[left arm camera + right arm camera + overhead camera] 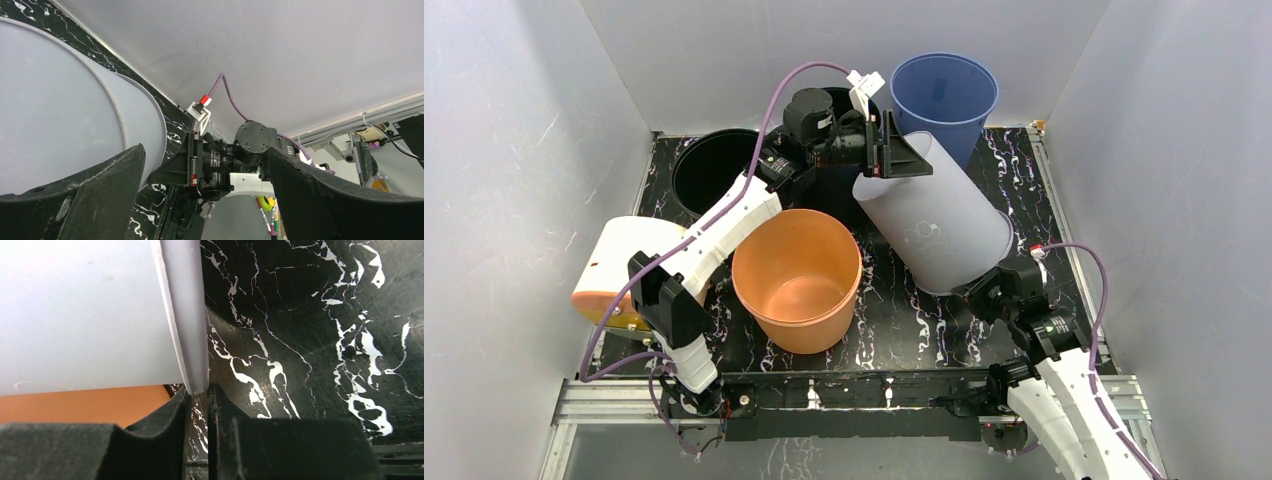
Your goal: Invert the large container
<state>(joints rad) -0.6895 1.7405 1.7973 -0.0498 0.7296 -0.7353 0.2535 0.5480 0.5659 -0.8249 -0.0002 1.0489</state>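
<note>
The large grey container (934,225) lies tilted on its side on the black marbled mat, with its rim end toward the lower right. It also shows in the left wrist view (60,115) and in the right wrist view (85,315). My right gripper (979,292) is at that lower rim. In its wrist view the gripper (199,390) is shut on the rim's edge. My left gripper (902,152) is at the container's raised far end. Its jaws (204,150) are wide open, with one finger (100,185) against the grey wall.
An orange bucket (796,278) stands upright just left of the container and shows in the right wrist view (75,407). A blue bucket (944,95) stands at the back right, a black bucket (714,170) at the back left. A white and orange toaster oven stands at the left edge.
</note>
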